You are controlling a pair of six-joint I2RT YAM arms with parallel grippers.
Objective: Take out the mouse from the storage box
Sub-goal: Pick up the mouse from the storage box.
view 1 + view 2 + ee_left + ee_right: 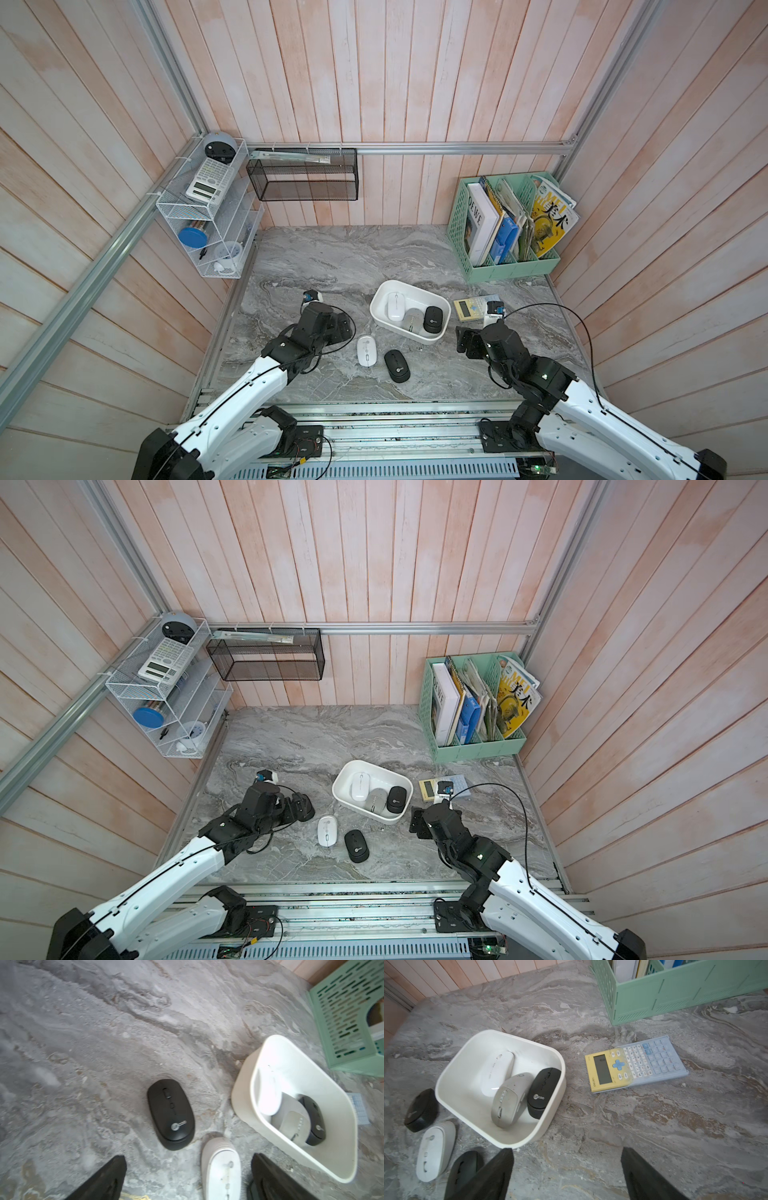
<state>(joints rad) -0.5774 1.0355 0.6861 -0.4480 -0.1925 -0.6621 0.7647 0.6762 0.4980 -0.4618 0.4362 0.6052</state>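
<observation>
Left gripper [188, 1167] and right gripper [566, 1153] both gape wide, holding nothing. Storage box [395, 328] sits central on the tabletop [311, 257], three mice [412, 320] inside; white mouse [366, 351] and black mouse [397, 365] lie out, nearer the front edge.

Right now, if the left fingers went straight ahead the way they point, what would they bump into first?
Most likely the black mouse on the table: it lies ahead of the open left fingers, outside the storage box. Height is hard to judge, so they might pass above it.
</observation>
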